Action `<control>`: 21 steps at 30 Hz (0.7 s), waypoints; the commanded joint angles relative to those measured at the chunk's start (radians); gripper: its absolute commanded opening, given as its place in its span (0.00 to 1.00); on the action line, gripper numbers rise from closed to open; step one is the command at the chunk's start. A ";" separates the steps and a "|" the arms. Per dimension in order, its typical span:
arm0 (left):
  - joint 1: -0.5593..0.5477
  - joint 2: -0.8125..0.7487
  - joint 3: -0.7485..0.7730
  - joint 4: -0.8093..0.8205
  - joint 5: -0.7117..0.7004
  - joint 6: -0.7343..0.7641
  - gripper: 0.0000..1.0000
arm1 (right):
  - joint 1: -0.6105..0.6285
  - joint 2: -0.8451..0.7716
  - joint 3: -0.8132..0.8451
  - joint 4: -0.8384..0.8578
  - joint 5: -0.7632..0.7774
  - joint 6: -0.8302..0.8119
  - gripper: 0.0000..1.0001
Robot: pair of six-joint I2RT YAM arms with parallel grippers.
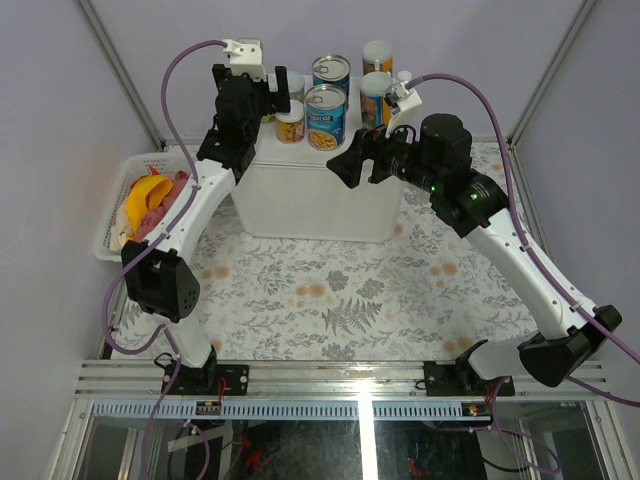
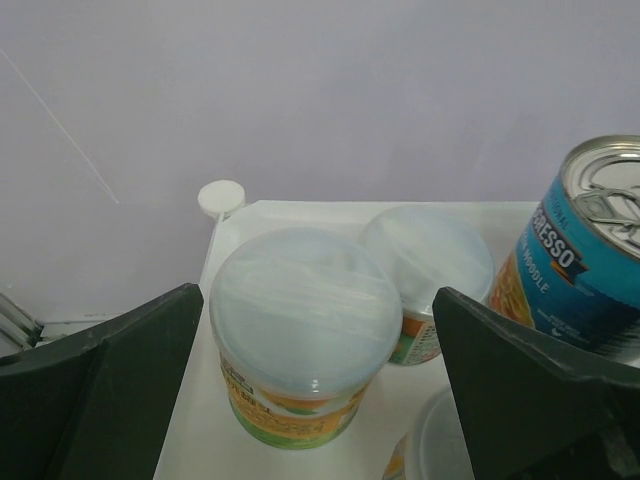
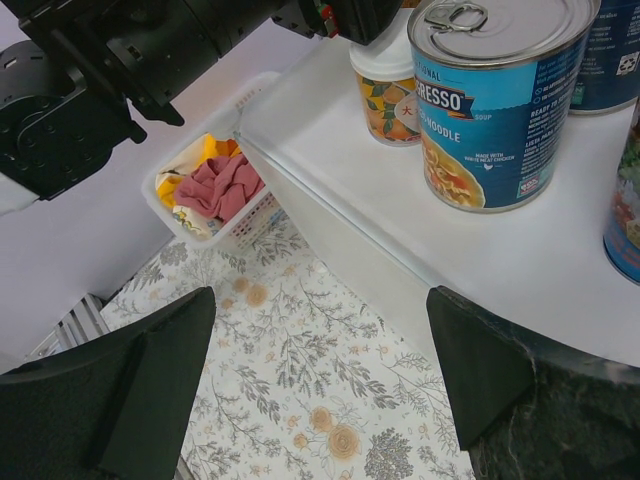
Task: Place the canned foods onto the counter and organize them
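Note:
The canned foods stand together on the back of the white counter (image 1: 320,205). There are two blue-labelled cans (image 1: 326,115) (image 1: 331,72), two tall canisters (image 1: 376,95) (image 1: 377,55) and small white-lidded jars (image 1: 290,125). My left gripper (image 1: 280,100) is open at the counter's back left corner. In the left wrist view a small jar (image 2: 300,330) stands between the open fingers (image 2: 120,380) without touching them, with another jar (image 2: 428,262) and a blue can (image 2: 590,270) behind. My right gripper (image 1: 352,165) hangs open and empty at the counter's front edge (image 3: 400,215), near a blue can (image 3: 500,100).
A white mesh basket (image 1: 112,225) with a yellow cloth (image 1: 147,192) and pink cloth (image 3: 220,185) stands left of the counter. A round knob (image 2: 221,198) marks the counter's corner. The floral mat (image 1: 330,300) covers the table in front. Frame posts rise at the back corners.

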 commanded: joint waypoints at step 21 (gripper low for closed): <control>0.049 0.059 0.035 0.110 -0.082 -0.010 0.89 | -0.007 0.003 0.043 0.015 0.010 -0.022 0.94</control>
